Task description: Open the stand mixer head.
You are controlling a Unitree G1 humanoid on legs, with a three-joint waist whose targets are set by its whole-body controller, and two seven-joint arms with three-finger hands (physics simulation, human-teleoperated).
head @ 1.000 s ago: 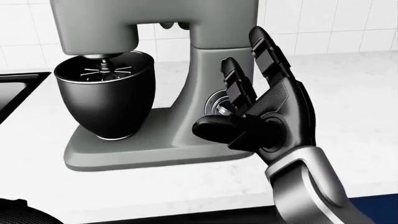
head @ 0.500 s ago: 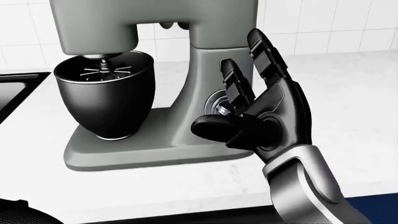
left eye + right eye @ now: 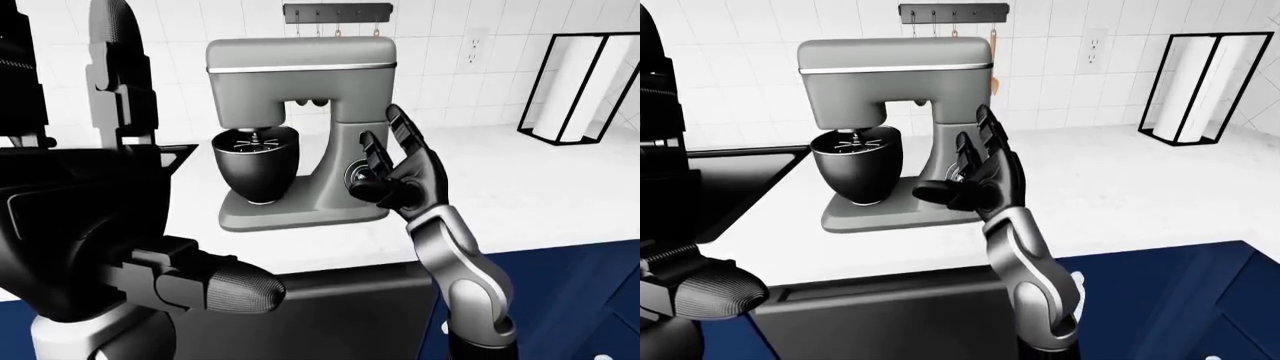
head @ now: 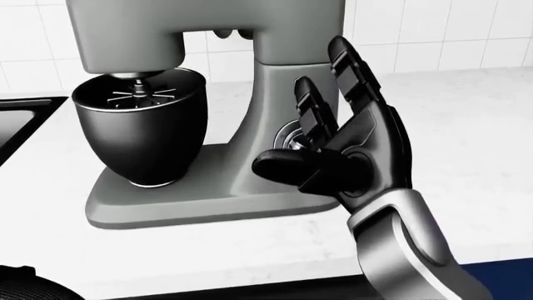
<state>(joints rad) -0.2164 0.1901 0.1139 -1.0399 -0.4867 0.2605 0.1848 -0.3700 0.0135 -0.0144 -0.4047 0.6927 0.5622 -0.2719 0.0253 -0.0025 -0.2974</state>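
Observation:
A grey stand mixer (image 3: pixel 300 64) stands on the white counter (image 4: pixel 475 125) with its head down and its beater inside the black bowl (image 4: pixel 142 128). My right hand (image 4: pixel 307 117) is open, palm toward the mixer's column. Its fingers (image 4: pixel 315 112) stand upright right beside the round dial (image 4: pixel 285 134), and its thumb (image 4: pixel 279 165) points left across the column's foot. It holds nothing. A large black shape at the left of the left-eye view, ending in a knurled tip (image 3: pixel 235 289), is my left arm. Its fingers point up.
A dark sink (image 4: pixel 17 119) lies left of the mixer. A black-framed paper towel holder (image 3: pixel 575 82) stands at the right by the tiled wall. A utensil rail (image 3: pixel 337 11) hangs above the mixer. Blue cabinet fronts (image 3: pixel 580 300) lie below the counter edge.
My right hand has crept slightly left and up toward the mixer's column and stays open. The mixer has not moved.

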